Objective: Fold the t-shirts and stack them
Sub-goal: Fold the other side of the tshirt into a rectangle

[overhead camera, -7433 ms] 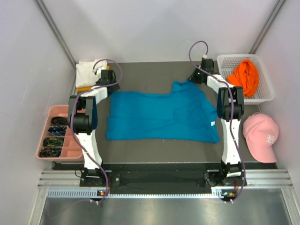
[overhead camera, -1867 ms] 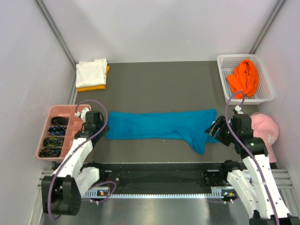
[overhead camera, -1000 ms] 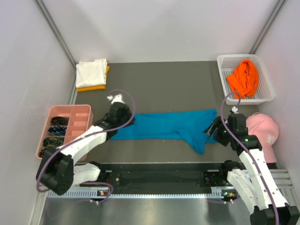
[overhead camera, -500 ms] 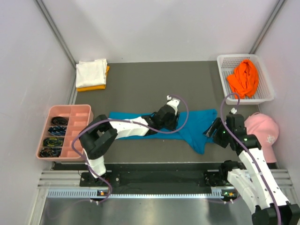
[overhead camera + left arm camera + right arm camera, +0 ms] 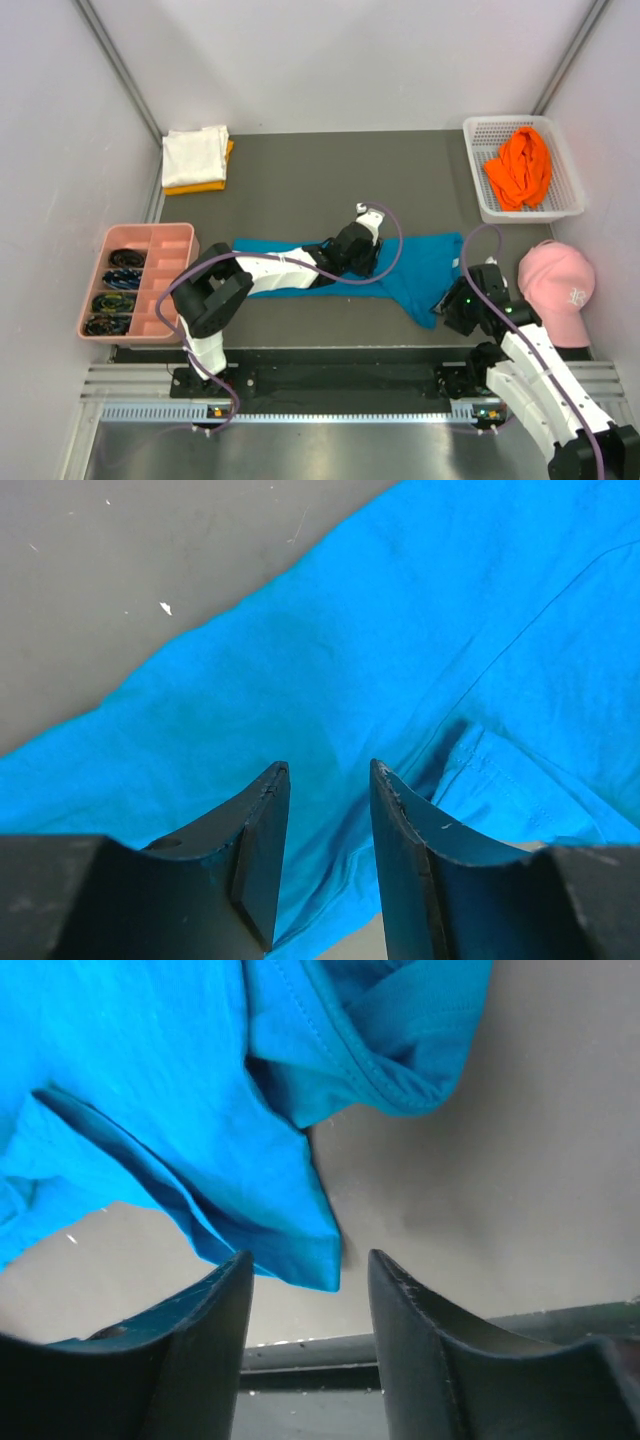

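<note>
Left tool (image 5: 328,772) over teal shirt (image 5: 420,610)

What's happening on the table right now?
The teal-blue cloth t-shirt lies folded into a long strip across the dark table. The left end effector hovers over its middle, jaws apart, gripping nothing. The right end effector is at the shirt's near right corner, jaws also apart and not clamped. A folded white t-shirt sits on a yellow-orange one at the far left; a bright orange t-shirt lies crumpled in the white plastic basket.
</note>
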Robot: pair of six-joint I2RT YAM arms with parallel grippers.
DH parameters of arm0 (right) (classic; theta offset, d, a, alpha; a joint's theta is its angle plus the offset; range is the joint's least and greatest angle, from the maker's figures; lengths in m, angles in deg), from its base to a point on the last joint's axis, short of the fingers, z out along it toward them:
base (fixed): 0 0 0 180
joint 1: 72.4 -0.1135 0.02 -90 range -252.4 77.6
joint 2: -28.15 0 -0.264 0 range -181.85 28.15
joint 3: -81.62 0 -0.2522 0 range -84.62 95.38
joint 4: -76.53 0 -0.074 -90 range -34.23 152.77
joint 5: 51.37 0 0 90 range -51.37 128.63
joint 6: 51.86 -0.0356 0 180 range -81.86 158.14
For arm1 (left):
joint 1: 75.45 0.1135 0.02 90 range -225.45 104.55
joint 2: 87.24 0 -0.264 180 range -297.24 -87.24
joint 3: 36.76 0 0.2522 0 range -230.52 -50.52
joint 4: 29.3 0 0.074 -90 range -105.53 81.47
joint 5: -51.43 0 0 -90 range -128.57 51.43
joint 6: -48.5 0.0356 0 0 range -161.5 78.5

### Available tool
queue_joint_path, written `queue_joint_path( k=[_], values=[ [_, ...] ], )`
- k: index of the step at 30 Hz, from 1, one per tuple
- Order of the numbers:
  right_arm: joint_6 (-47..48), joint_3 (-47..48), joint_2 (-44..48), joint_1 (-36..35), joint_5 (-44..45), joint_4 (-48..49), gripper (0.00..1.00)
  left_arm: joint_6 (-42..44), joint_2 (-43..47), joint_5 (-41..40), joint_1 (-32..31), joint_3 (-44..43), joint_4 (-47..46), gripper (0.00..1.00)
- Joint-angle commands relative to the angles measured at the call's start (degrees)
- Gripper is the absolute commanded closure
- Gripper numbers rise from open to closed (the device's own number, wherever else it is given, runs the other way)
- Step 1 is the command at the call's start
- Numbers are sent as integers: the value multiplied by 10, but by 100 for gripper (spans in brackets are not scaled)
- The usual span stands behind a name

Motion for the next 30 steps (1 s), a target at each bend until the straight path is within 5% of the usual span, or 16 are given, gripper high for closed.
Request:
queue_joint_path(
  k=[1,4,24,30],
  values=[
    [-24,-9,15,-8,18,12,53,9,11,-6,1,-13,-28,57],
    [-22,-20,11,-8,12,18,60,9,17,-8,1,-8,-28,57],
    [-30,-31,-46,-60,8,44,62,-5,29,-26,1,25,-45,58],
    [-32,-39,-59,-60,4,64,72,-3,30,-36,1,30,-44,59]
  ],
)
